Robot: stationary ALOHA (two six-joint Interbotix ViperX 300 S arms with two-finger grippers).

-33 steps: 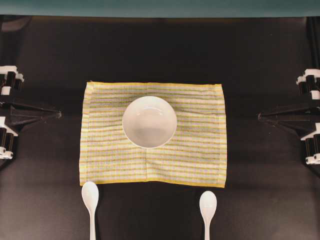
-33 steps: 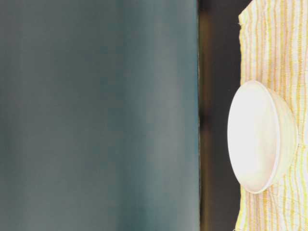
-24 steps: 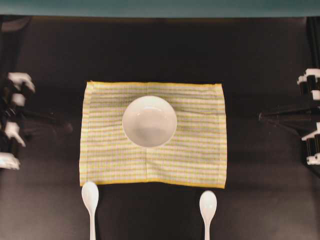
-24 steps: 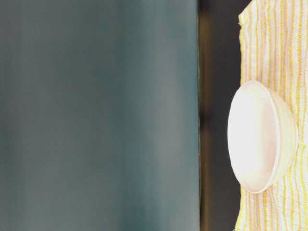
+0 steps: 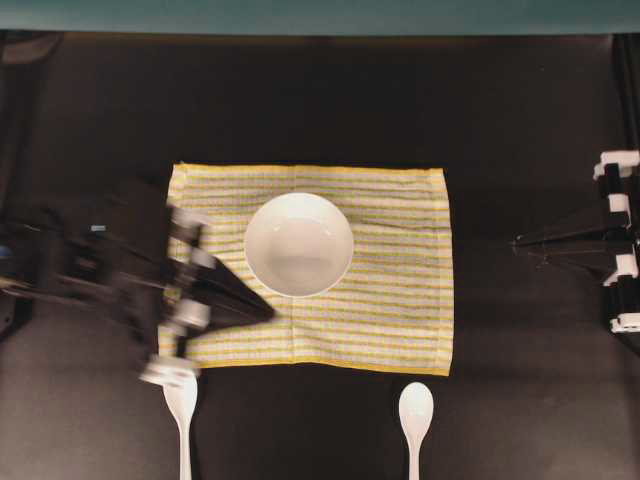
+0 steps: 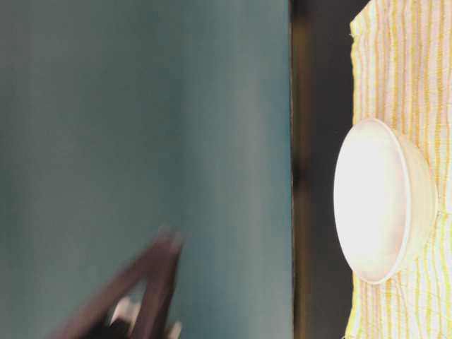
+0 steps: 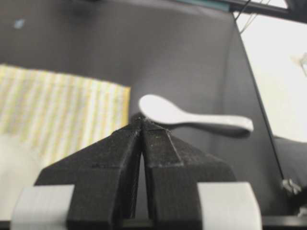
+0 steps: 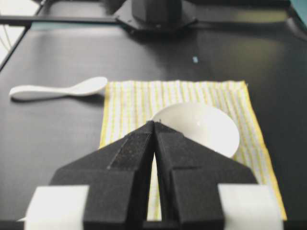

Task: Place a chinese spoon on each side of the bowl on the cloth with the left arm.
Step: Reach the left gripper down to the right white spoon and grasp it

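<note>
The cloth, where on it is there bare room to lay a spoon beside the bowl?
The cloth is bare between the bowl and its right hem, and along the strip below the bowl. Left of the bowl is crowded: the left gripper, jaws shut, hangs over that side. Both spoons lie off the cloth, below its near hem.

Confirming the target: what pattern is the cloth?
Thin yellow, white and grey stripes, yellow hem; clearest overhead: cloth.

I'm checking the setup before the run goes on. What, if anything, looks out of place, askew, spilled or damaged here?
Nothing stands out. The bowl sits upright and empty on the cloth, which lies flat and square. Both spoons lie whole on the black table just off the cloth's near edge: the left spoon and the right spoon.
</note>
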